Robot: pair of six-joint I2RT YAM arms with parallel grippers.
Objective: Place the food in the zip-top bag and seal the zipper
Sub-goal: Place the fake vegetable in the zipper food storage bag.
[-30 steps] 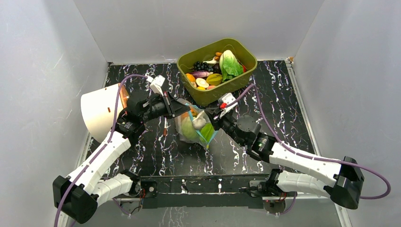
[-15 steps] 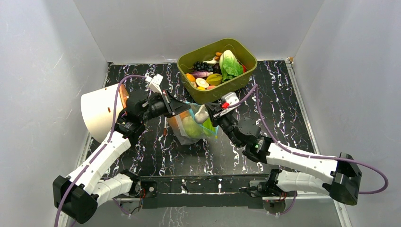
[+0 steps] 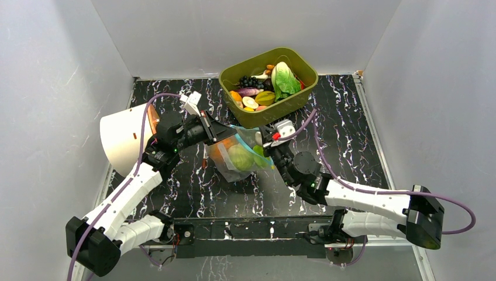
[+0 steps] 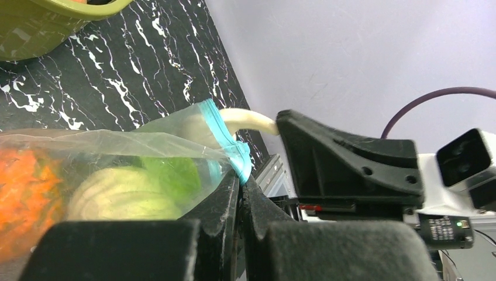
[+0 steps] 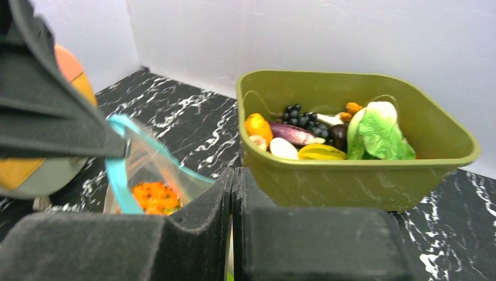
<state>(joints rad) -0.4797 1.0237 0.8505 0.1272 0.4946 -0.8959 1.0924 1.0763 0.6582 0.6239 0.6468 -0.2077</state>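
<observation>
Over the marbled table (image 3: pixel 181 193), just in front of the olive tub (image 3: pixel 295 102): zip-top bag (image 3: pixel 228 168) held by the L claw only.
I read the L gripper (image 4: pixel 241 181) as clamped tight on the light-blue zipper (image 4: pixel 225 137) at one end of the mouth. R gripper (image 5: pixel 233 172) sits at the opposite end, fingers pressed together w/ no gap; white piece runs right up to its tips, but I can't tell if any bag film is caught. Inside the bag: orange piece (image 3: pixel 217 153) and round pale-green piece (image 3: pixel 240 157), side by side. White piece (image 4: pixel 248 120) shows at the mouth beside the R fingers. More food (image 5: pixel 374 132) lies in the tub.
</observation>
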